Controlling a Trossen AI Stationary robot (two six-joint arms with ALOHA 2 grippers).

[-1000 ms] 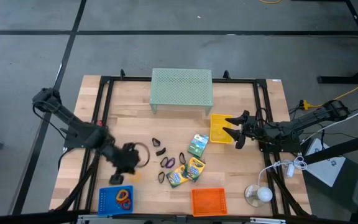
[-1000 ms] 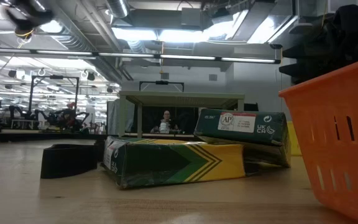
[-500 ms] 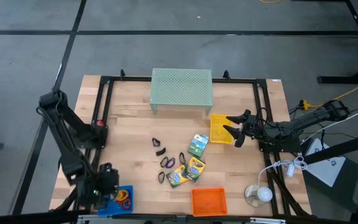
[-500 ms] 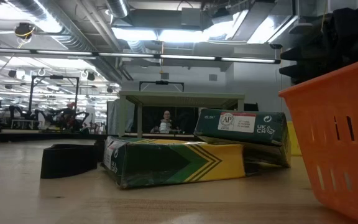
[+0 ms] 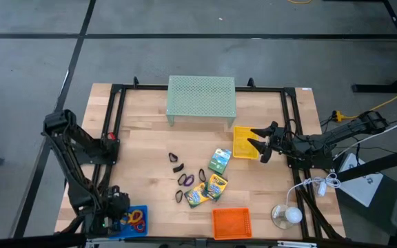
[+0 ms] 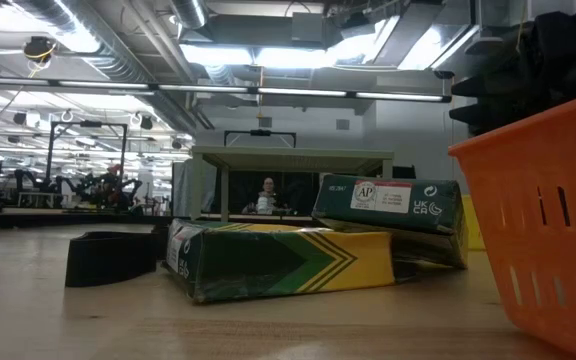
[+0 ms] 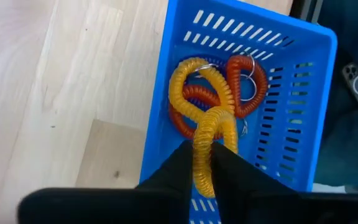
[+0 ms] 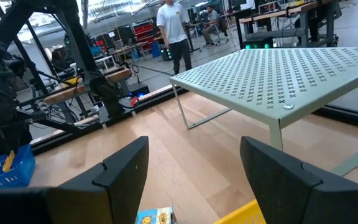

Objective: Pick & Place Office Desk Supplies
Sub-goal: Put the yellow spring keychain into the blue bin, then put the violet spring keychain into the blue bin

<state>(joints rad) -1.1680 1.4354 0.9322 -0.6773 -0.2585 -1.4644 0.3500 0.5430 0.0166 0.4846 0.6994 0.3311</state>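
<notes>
My left gripper (image 5: 118, 215) stands over the blue basket (image 5: 134, 210) at the table's near left corner, shut on a yellow coil ring (image 7: 194, 87). An orange coil ring (image 7: 248, 81) lies in that basket (image 7: 241, 14). Three crayon boxes (image 5: 219, 160) (image 5: 216, 186) (image 5: 196, 196), purple rings (image 5: 186, 180) and black clips (image 5: 176, 159) lie on the table's middle. My right gripper (image 5: 259, 145) waits open at the right, level, beside the yellow basket (image 5: 245, 141). My left gripper pinches one strand of the yellow coil ring (image 7: 207, 146) between its two fingers, coming from above and slanting down. The rest of the loop reaches down into the blue basket, over the orange ring; whether it rests on that ring I cannot tell.
A pale green mesh riser (image 5: 201, 100) stands at the far middle. An orange basket (image 5: 231, 222) sits at the near edge, and a lamp (image 5: 286, 215) is near the right corner. In the low view, crayon boxes (image 6: 278, 260) and a black clip (image 6: 108, 258) lie left of the orange basket (image 6: 538, 220).
My left gripper has swung from the table's left middle toward the near left corner and down, rolling its wrist, and has carried the yellow ring over the blue basket. The right arm has kept still.
</notes>
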